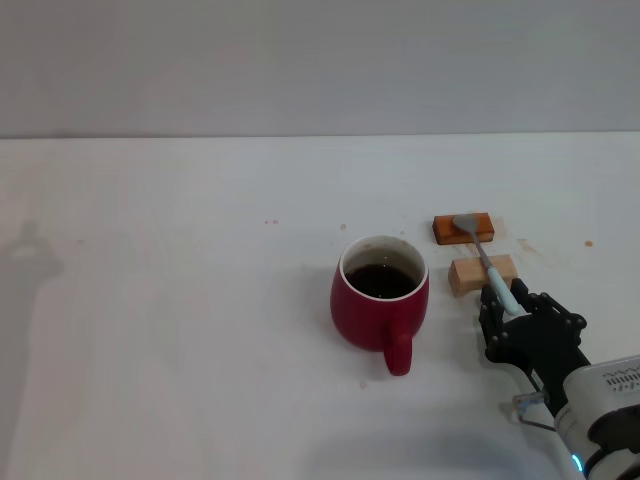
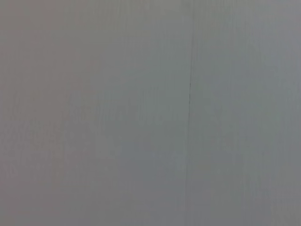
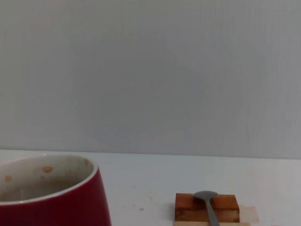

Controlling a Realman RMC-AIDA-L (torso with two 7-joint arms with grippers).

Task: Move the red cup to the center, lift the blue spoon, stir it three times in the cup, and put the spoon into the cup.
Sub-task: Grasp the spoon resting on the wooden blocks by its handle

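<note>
Black and low over the counter [image 1: 180, 340], the right gripper [image 1: 503, 303] sits at the pale-blue handle end of the blue spoon [image 1: 485, 258]; I cannot tell whether it is clamped on the handle. The spoon runs beyond it across a tan block [image 1: 482, 274] to an orange-brown block [image 1: 463, 229] under its bowl. The red cup [image 1: 380, 301], with dark liquid inside, stands beside the gripper toward the robot's left. The right arm enters from the near right corner.
</note>
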